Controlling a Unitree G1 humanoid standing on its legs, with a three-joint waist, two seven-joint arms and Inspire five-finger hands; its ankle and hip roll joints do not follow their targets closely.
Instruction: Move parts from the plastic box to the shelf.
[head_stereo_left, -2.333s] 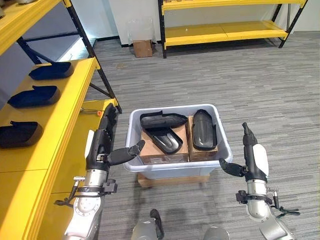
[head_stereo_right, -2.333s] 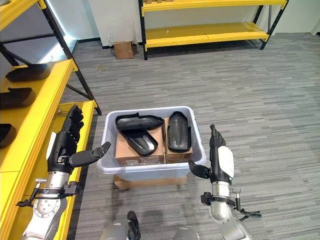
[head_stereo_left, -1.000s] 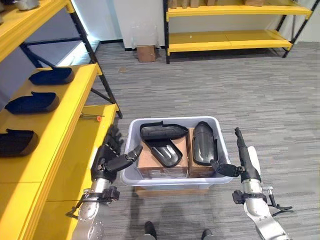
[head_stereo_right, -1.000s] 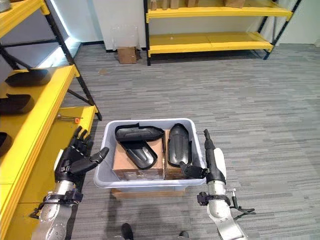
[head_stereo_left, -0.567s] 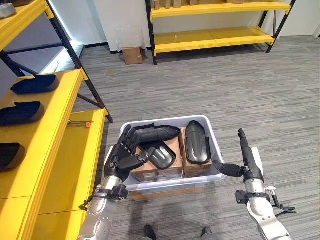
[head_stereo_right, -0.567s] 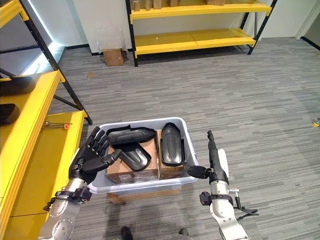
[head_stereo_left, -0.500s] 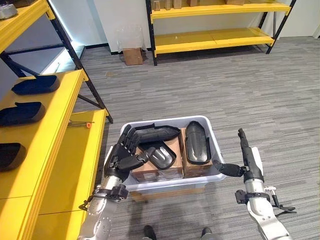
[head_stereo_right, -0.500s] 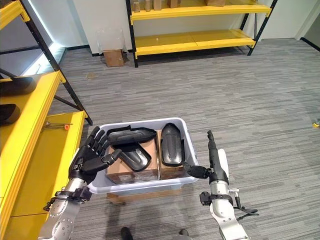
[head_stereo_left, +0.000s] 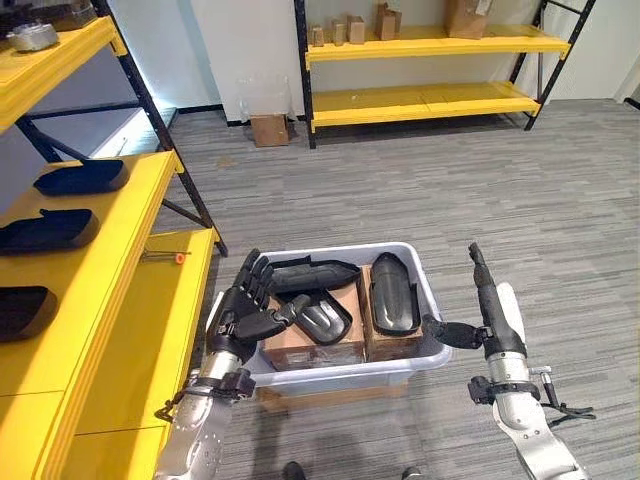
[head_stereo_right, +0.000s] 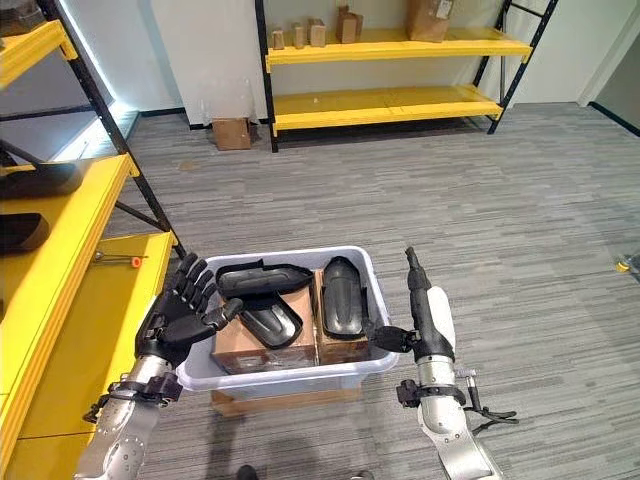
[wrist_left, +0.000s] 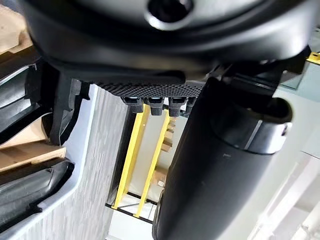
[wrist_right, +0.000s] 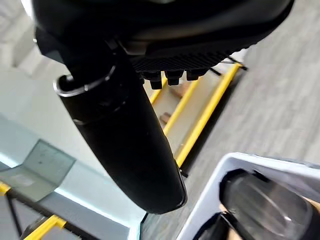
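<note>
A pale grey plastic box (head_stereo_left: 432, 340) was seen on the grey floor, holding brown cardboard cartons and three black moulded plastic parts. The long black part at the back (head_stereo_left: 312, 273) lay with its long axis across the box, from side to side. The scoop-shaped black part (head_stereo_left: 325, 318) lay aslant just in front of it. The oval black part (head_stereo_left: 391, 293) lay on the right carton with its long axis running from the near wall to the far wall. The left hand (head_stereo_left: 243, 312) was held at the box's left wall with fingers spread and thumb reaching toward the long part; contact could not be judged. The right hand (head_stereo_right: 428, 320) stood just outside the right wall, fingers straight and pointing up, thumb stretched toward the rim, beside the oval part. In the eye views a yellow metal shelf (head_stereo_left: 120, 250) carrying similar dark parts (head_stereo_left: 80, 176) was seen to the left. In the right wrist view the oval part was seen to the right of the thumb, apart from it.
</note>
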